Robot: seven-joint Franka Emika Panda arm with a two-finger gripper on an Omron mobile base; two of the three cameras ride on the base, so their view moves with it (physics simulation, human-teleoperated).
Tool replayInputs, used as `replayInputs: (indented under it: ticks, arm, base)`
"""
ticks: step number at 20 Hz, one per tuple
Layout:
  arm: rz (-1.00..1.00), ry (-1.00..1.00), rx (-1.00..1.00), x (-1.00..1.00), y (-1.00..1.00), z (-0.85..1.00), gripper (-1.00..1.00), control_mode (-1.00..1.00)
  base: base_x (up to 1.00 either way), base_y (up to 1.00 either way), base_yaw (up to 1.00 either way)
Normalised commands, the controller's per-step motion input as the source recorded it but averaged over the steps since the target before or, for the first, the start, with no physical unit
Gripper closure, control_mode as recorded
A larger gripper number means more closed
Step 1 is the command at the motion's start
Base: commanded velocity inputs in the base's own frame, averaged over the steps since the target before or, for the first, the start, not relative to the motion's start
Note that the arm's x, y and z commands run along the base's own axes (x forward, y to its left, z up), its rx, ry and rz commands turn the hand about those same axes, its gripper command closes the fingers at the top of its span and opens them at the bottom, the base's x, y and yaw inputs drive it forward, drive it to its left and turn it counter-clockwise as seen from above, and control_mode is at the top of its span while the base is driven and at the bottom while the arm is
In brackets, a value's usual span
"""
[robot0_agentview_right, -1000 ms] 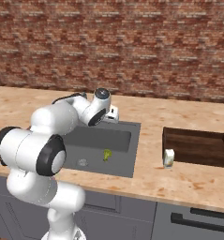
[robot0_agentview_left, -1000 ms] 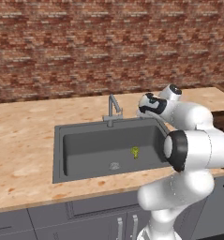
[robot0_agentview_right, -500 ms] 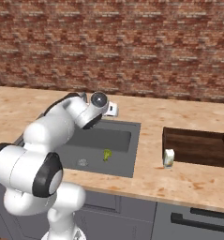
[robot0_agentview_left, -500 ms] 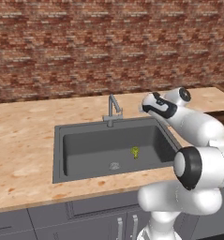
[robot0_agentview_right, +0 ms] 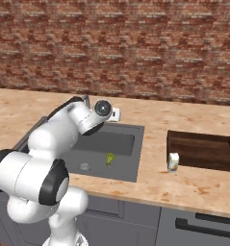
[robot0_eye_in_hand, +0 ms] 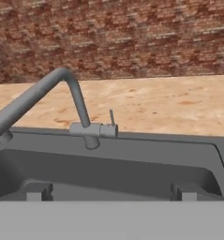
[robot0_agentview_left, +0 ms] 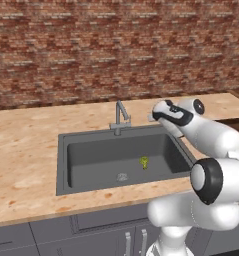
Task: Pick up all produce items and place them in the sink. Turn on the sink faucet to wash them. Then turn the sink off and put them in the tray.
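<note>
A tiny broccoli floret (robot0_agentview_left: 143,162) (robot0_agentview_right: 109,158) lies on the floor of the dark grey sink (robot0_agentview_left: 91,160) (robot0_agentview_right: 121,141), right of the drain. The slim grey faucet (robot0_agentview_left: 120,116) (robot0_eye_in_hand: 66,86) stands at the basin's back rim, its small lever (robot0_eye_in_hand: 112,117) upright beside the base. My gripper (robot0_agentview_left: 153,117) (robot0_agentview_right: 116,115) (robot0_eye_in_hand: 109,192) hovers over the back right part of the basin, right of the faucet and pointing at it. It is open and holds nothing. The dark brown tray (robot0_agentview_right: 203,150) rests on the counter to the right.
A small pale carton (robot0_agentview_right: 172,162) stands upright at the tray's front left corner. A brick wall runs behind the wooden counter (robot0_agentview_left: 26,150). My own arm covers the sink's left half in the right base view.
The arm's elbow has swung down and out toward the base, while the hand stayed near the faucet, shifting slightly. The broccoli has not moved. The jaws remain open.
</note>
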Motion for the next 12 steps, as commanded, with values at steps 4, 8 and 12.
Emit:
replayInputs:
  ticks: [4,8,12]
  arm:
    - [0.04,0.00,0.05,0.13,0.00,0.00,-1.00,-1.00]
    - [0.00,0.00,0.05,0.16,-0.03,-0.02,-1.00,-1.00]
    - [0.03,-0.01,0.03,0.05,-0.05,-0.11,-1.00,-1.00]
  base:
    - [0.00,0.00,0.00]
    - [0.00,0.00,0.00]
    - [0.00,0.00,0.00]
